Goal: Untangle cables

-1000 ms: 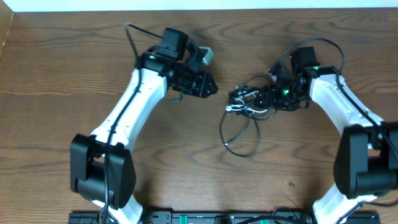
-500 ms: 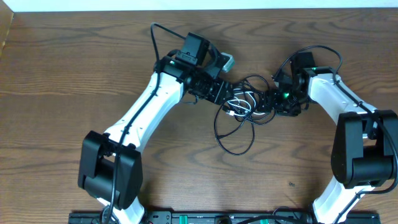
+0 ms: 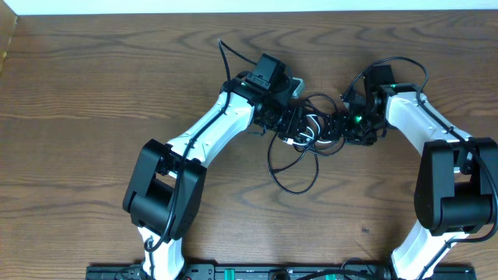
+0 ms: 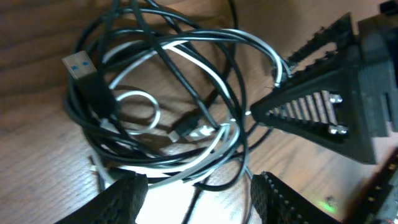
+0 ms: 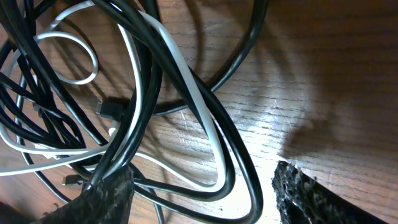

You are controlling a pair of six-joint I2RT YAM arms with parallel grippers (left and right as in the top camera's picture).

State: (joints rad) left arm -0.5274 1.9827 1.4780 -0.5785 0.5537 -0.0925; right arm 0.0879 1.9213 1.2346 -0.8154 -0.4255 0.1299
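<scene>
My left fingers (image 4: 124, 198) have swept rightward across the brown wooden counter (image 3: 78, 117) to straddle the tangle of thin black and white cables (image 3: 310, 145).

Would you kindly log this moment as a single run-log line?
left gripper: open, at cables | right gripper: open, straddling cables | cables: tangled on table

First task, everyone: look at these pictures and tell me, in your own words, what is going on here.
Two robot arms are working on a tangled bundle of cables in the middle of a wooden table. The left gripper and the right gripper meet the bundle from opposite sides, both open. Black and white cords run between the right gripper's fingers, but nothing is clamped. The cables lie in one knotted heap, with a black loop trailing towards the arms' bases.
</scene>
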